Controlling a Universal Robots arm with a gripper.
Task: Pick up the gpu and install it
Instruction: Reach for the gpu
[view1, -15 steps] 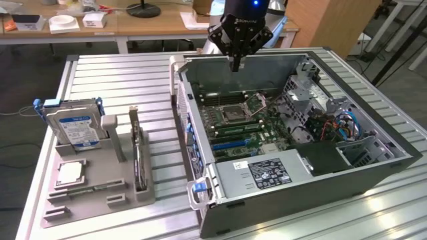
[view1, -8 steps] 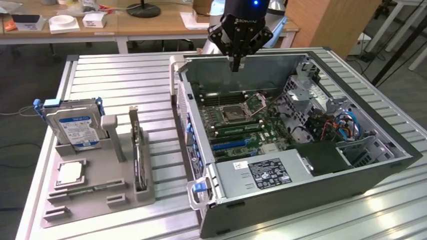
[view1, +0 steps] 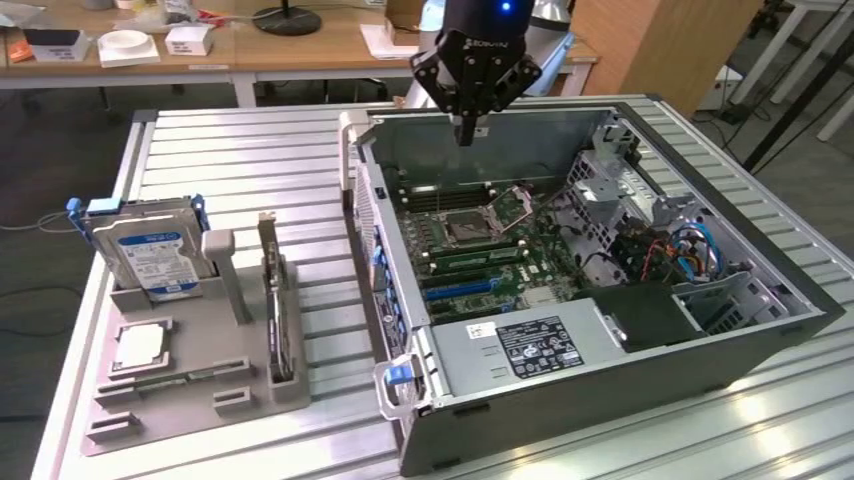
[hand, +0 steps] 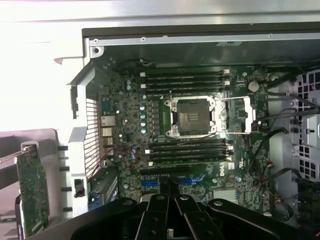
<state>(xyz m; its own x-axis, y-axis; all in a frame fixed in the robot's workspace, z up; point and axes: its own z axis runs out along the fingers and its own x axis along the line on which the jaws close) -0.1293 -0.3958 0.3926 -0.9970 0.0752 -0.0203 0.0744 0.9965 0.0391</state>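
The gpu (view1: 274, 300) is a thin flat card standing on its long edge in a slot of the grey holder (view1: 200, 400) on the exterior view's left. In the wrist view the gpu (hand: 32, 190) shows as a green circuit face with a metal bracket end, outside the case wall. My gripper (view1: 465, 135) hangs over the far wall of the open computer case (view1: 747, 350), well away from the card. Its fingers are pressed together with nothing between them. From the wrist, the gripper (hand: 167, 187) points down at the motherboard (hand: 200, 150) near the blue expansion slots (hand: 150, 183).
The holder also carries an upright blue-labelled hard drive (view1: 154, 255), a processor chip (view1: 140, 345) and a narrow memory stick (view1: 187, 380). Inside the case are an open processor socket (hand: 192, 115), cables and a drive cage (view1: 627, 190). Desks with boxes stand behind the table.
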